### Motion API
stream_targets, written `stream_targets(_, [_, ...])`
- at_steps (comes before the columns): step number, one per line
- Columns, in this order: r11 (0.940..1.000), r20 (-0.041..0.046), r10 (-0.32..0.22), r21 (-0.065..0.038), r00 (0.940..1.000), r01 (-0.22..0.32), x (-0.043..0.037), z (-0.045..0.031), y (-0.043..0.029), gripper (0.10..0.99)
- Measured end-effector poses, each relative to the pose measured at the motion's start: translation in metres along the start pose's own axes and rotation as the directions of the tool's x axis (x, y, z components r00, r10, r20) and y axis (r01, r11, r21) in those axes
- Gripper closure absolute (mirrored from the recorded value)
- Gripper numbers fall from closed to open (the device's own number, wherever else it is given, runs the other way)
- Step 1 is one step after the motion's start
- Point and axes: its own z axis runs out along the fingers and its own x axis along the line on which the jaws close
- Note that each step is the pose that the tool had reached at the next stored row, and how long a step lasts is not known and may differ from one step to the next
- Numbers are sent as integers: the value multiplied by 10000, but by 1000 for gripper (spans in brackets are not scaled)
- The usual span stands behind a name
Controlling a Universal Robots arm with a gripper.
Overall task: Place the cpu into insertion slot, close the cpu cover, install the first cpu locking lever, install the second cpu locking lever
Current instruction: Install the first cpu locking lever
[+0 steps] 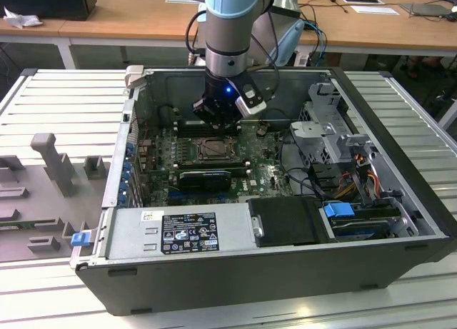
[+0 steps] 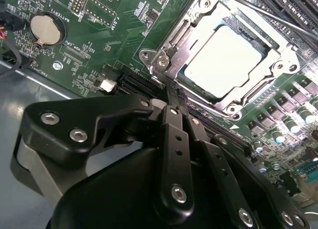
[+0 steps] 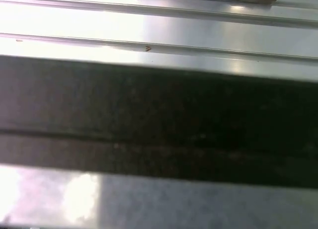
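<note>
- The gripper (image 2: 171,97) has its black fingers (image 2: 175,139) pressed together, holding nothing; the tips sit at the socket's edge.
- In the second wrist view the cpu (image 2: 226,57) lies seated in the insertion slot (image 2: 164,45) — at about one o'clock from the fingertips — with the cpu cover (image 2: 198,18) down around it.
- A thin locking lever (image 2: 278,15) crosses the far side; whether either lever is latched I cannot tell.
- In the exterior view the arm (image 1: 228,29) stands near vertical over the open computer case (image 1: 235,272), wrist low above the board.

A lab or workshop — an opened computer case (image 1: 285,272) on a ribbed metal bench (image 1: 64,100), wooden desks (image 1: 128,18) behind.
</note>
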Motion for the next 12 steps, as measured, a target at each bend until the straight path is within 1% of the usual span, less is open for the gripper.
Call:
stream_targets(5, [10000,0,6,39,10000,-6,0,9,-3,980])
stream_targets(7, [10000,-2,5,41,10000,-5,0,31,-7,980])
stream_targets(8, [10000,-2,3,-3,10000,-3,-1,33,-9,980])
stream_targets(9, [9999,12,6,-136,10000,-6,-2,36,-7,980])
stream_targets(10, [9998,16,5,-188,10000,-5,-2,36,-8,980])
stream_targets(11, [9998,19,6,-216,10000,-6,-2,34,-7,980])
stream_targets(12, [9997,28,7,-231,10000,-6,-3,14,-2,980])
